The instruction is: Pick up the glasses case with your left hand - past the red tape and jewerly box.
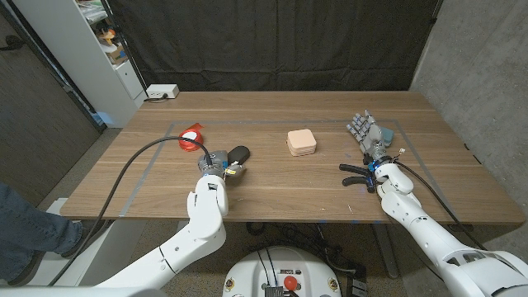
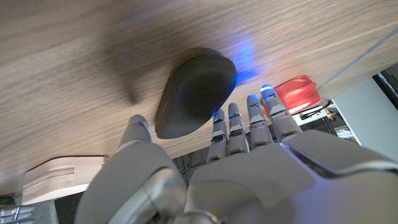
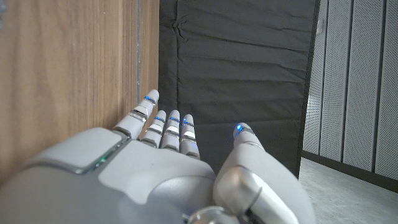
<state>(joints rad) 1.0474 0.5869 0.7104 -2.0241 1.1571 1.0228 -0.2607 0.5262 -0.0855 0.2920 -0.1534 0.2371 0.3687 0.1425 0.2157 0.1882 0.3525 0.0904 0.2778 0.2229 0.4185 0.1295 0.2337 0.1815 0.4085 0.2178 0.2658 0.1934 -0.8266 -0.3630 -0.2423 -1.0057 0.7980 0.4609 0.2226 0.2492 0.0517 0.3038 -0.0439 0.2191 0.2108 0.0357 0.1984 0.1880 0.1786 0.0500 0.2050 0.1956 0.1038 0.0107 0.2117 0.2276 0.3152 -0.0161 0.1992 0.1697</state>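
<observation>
While the left robot hand (image 1: 216, 165) hovers low over the tabletop (image 1: 280, 186) with its fingers (image 2: 239, 127) spread and holding nothing, the dark glasses case (image 1: 238, 153) lies just ahead of its fingertips, a little toward the thumb side. In the left wrist view the case (image 2: 194, 92) sits in the gap between thumb and fingers, near them but apparently not touched, and its long axis runs roughly along the reach of the fingers, slightly slanted. Beyond the fingers on the outer side lies the red tape (image 1: 191, 137), and further off on the thumb side the pale jewelry box (image 1: 301, 142). The right robot hand (image 1: 368, 136) stands well apart across the tabletop, fingers extended and empty, so the left is plainly the nearer. A short advance and closing should meet the case's narrow width.
</observation>
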